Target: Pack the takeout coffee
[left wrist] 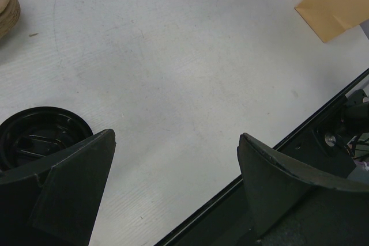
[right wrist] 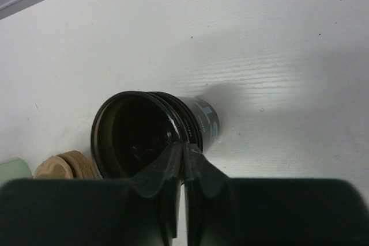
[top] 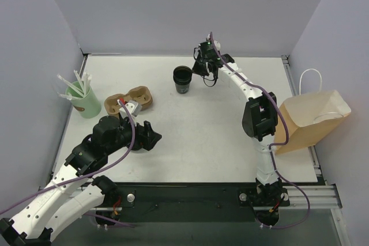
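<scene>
Approach step: my right tool (top: 211, 82) nearly closed, apparently empty, beside coffee cup (top: 183, 79); left tool (left wrist: 177, 135) wide open. Next: spread right, straddle cup.

Takeout coffee (right wrist: 144, 133) viewed past the right claw (right wrist: 184, 148)
The cup is stood on the white bench (right wrist: 277, 38); the claw's fingers are held nearly together.
</scene>
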### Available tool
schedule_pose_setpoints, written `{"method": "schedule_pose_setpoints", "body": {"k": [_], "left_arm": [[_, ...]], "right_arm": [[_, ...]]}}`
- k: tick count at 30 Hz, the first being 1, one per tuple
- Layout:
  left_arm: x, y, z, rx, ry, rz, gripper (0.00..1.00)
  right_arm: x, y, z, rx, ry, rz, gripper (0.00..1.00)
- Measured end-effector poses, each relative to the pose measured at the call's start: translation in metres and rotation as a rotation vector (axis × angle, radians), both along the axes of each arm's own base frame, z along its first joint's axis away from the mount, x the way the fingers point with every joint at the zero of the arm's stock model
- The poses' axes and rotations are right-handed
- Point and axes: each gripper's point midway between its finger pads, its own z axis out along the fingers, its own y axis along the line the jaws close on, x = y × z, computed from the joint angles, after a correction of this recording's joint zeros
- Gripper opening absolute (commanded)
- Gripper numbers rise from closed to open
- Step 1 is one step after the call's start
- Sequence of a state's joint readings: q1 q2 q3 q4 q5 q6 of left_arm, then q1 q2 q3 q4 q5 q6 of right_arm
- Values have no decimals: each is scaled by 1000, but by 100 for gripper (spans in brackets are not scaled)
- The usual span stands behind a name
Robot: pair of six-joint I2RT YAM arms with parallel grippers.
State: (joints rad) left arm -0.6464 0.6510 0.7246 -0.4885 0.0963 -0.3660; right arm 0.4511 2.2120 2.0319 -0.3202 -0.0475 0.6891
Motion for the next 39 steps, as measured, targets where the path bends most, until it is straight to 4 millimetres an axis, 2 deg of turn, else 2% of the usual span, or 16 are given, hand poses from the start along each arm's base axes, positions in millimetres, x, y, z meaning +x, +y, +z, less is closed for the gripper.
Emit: {"method": "schedule_pose_setpoints", "body": {"k": [8, 12, 15, 21, 35, 39], "left_arm": [[0, 0, 0, 0, 0, -1, 97], [0, -1, 0, -1, 1, -4, 97], [-1, -1, 0, -2, 1, -6, 97], [-1, -2, -1, -1, 8, -12, 97], [-1, -3, -2, 0, 13, -17, 97], [-1, -4, -2, -2, 11, -19, 97]], "right_arm": [[-2, 0, -1, 1, 8, 8, 0], [-3, 2, 0, -2, 8, 19, 17], [-3, 2, 4, -16, -2, 29, 23], [-3, 3, 8, -53, -16, 42, 28], [-2, 0, -15, -110, 16, 31, 23], [-2, -1, -20, -120, 24, 28, 15]]}}
